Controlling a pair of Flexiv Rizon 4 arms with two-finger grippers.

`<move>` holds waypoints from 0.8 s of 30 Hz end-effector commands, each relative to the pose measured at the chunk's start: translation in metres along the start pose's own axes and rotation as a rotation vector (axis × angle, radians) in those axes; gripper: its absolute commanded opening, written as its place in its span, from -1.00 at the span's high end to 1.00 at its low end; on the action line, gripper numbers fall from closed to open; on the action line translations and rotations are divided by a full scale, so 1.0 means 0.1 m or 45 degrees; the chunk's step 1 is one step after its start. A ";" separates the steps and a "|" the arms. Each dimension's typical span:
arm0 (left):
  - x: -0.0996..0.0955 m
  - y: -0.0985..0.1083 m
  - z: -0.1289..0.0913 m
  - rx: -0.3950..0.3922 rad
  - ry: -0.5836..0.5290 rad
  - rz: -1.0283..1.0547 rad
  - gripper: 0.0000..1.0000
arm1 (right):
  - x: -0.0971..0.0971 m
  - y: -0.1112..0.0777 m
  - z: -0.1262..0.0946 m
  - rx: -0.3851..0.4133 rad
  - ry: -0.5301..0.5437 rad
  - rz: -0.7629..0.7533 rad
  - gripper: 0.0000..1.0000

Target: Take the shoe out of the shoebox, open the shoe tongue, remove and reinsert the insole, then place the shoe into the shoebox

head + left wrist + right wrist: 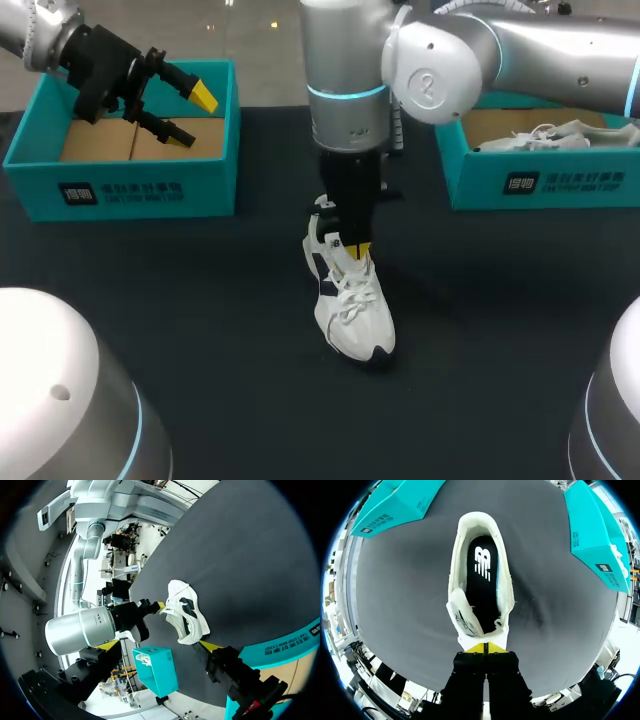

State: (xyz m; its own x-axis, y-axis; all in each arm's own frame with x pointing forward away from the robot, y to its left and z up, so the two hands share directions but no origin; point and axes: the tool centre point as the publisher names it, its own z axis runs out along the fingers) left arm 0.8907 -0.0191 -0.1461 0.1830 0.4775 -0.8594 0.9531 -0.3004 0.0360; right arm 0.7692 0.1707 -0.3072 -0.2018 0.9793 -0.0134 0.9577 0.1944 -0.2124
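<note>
— What is held in the boxes?
— In the left shoebox (pixel 150 190), a teal one at the far left corner of the table (pixel 200 330), only a bare cardboard floor is seen. The right shoebox (pixel 540 185), also teal and at the far right corner, is occupied by a white laced boxed shoe (pixel 545 135).

— Can any writing be seen?
— Dark print beside a small emblem is carried on the front wall of each box. A white mark is printed on the dark insole (pixel 482 580), which lies inside the shoe.

— Where is the shoe (pixel 355 305), and how are the fingers set?
— It is stood on its sole near the table's middle, well apart from both boxes. The right gripper (pixel 357 250) is set on its lacing by the raised tongue (pixel 464 620), yellow tips pressed together. Whether anything is nipped cannot be told. The left gripper (pixel 190 115) is held above the left shoebox, fingers spread wide.
</note>
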 end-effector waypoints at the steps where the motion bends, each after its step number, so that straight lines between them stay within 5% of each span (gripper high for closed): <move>1: 0.00 0.00 0.00 0.001 0.004 0.001 -1.00 | 0.00 0.13 0.05 -0.004 -0.010 -0.008 1.00; 12: 0.00 0.00 0.00 0.001 0.004 0.001 -1.00 | -0.06 0.34 0.15 -0.025 -0.042 -0.018 1.00; 19: 0.00 0.00 0.00 0.001 0.004 0.001 -1.00 | 0.02 0.25 -0.10 -0.099 -0.042 -0.039 1.00; 24: 0.00 0.00 0.00 0.001 0.004 0.001 -1.00 | 0.05 0.35 -0.01 -0.107 -0.021 -0.065 1.00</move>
State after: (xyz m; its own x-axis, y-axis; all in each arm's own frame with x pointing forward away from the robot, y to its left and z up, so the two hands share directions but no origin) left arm 0.8908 -0.0190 -0.1461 0.1830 0.4775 -0.8594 0.9532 -0.3003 0.0360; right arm 0.7997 0.1843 -0.3038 -0.2519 0.9672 -0.0318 0.9608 0.2460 -0.1276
